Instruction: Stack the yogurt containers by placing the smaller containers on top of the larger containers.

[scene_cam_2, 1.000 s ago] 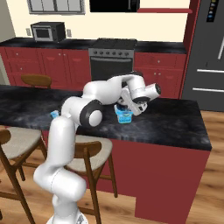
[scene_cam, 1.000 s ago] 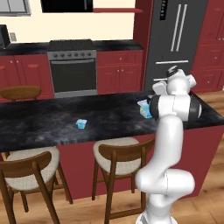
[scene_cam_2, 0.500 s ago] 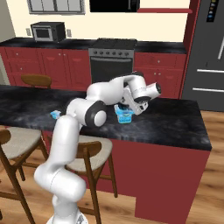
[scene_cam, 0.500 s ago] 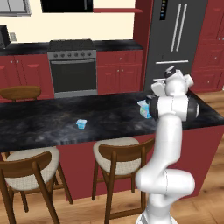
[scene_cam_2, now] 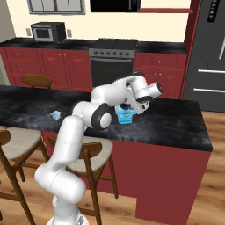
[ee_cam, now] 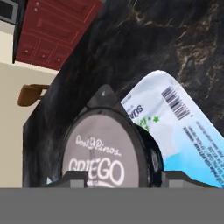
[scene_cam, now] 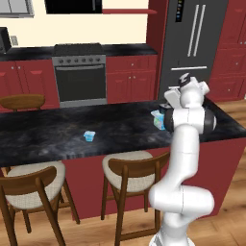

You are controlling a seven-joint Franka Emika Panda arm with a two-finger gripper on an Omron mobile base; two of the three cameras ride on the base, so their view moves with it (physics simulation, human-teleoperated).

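A dark teal round cup [ee_cam: 98, 153] with a grey "GRIEGO" lid sits between my gripper's [ee_cam: 124, 175] two fingertips [ee_cam: 74, 176], which are shut on its sides. Right behind and under it lies the pale blue-and-white boxy pack [ee_cam: 183, 127] on the black counter. In the right base view the gripper [scene_cam_2: 132, 107] hovers just over that pack [scene_cam_2: 125, 117], mid-island. From the left base side the pack [scene_cam: 157, 120] peeks out beside my arm. A light-blue tapered tub [scene_cam: 89, 136] stands apart to the left, also seen as the tub [scene_cam_2: 56, 115]. Whether the cup rests on the pack is hidden.
The black marbled island counter [scene_cam: 43, 139] runs left to right, with free surface between tub and pack. Wooden stools [scene_cam: 127, 168] [scene_cam: 29, 185] stand along its near side. A brown chair [ee_cam: 33, 94] shows beyond the far edge.
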